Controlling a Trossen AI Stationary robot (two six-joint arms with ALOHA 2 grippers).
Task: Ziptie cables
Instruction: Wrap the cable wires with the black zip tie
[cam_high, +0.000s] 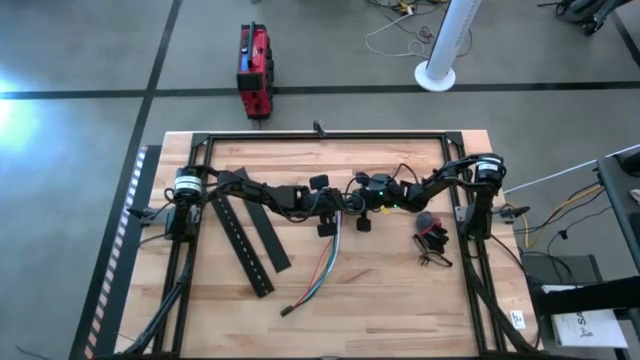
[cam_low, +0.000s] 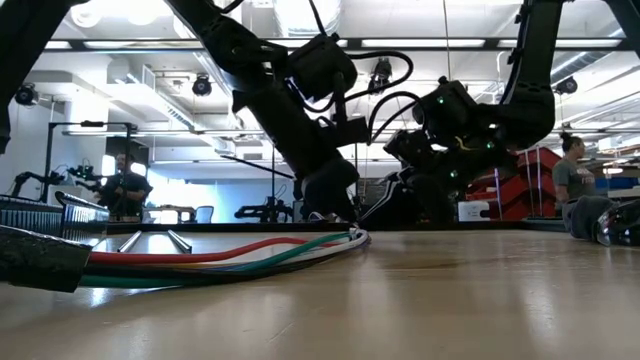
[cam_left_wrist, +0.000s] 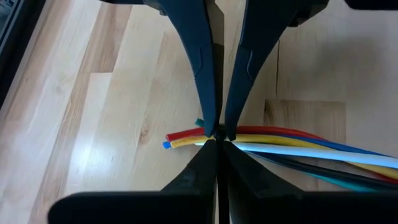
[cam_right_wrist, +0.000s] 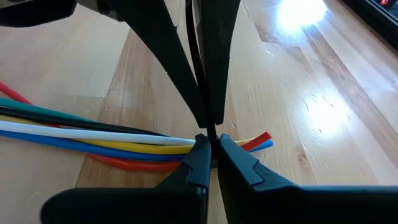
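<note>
Laid loose on the wooden bench (cam_high: 400, 300), near its middle: the cables (cam_high: 322, 268), a bundle of red, yellow, blue, white and green strands, with one end up by the two arms and the other trailing toward the near edge in a gentle curve. Flat on the wood all the way in the low view, side by side. Just above that upper end, the left claw (cam_left_wrist: 216, 149), fingers pressed fully together, tips down at the bundle a little way in from the cut ends. Meeting it tip to tip from the opposite side, the right claw (cam_right_wrist: 208, 146), likewise closed tight. Red, blue and yellow ends poking out just past the joined tips. Between the left fingers in the right wrist view, a thin black strip (cam_right_wrist: 190, 56) running down toward the tips; cannot tell whether either claw actually pinches it or a strand. Beside the left arm, on the bench, two long black bars (cam_high: 243, 250), only one of them slotted, lying at an angle and well apart from the bundle. Near the right arm's base, a pair of dark-framed glasses beside dark gloves. On the floor beyond the bench, a red case (cam_high: 253, 70).
</note>
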